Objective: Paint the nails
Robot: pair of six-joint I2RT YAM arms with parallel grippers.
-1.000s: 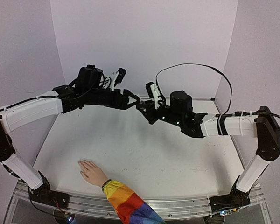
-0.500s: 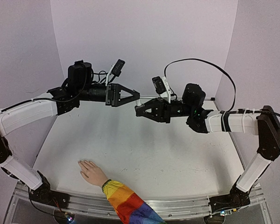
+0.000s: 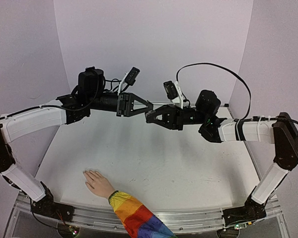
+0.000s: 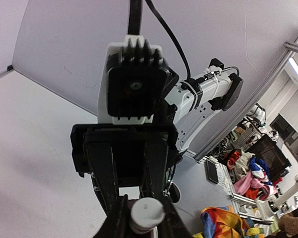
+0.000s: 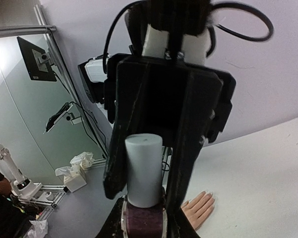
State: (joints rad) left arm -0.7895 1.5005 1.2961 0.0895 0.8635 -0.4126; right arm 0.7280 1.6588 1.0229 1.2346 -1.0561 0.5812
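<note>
Both grippers meet in mid-air above the back of the table. My right gripper (image 3: pixel 148 117) (image 5: pixel 144 223) is shut on a small dark purple bottle (image 5: pixel 144 225). The bottle's white cap (image 5: pixel 144 169) (image 4: pixel 147 212) points at my left gripper (image 3: pixel 150 106) (image 4: pixel 146 217), which is shut on the cap from both sides. A pale beige hand (image 3: pixel 96 181) (image 5: pixel 199 208) with a rainbow-striped sleeve (image 3: pixel 134 215) lies flat near the front left, well below the grippers. Its nails (image 5: pixel 209 196) look pale in the right wrist view and are too small to make out from above.
The white table (image 3: pixel 188 168) is enclosed by pale walls at the back and sides. A black cable (image 3: pixel 208 68) loops above the right arm. Beyond the table, the right wrist view shows a tissue box (image 5: pixel 75 179) and the left wrist view shows piled clothes (image 4: pixel 248 171).
My right gripper levelled from a tilt, with the grippers still tip to tip. My left gripper slid right onto the bottle's cap and closed on it. The hand has not moved.
</note>
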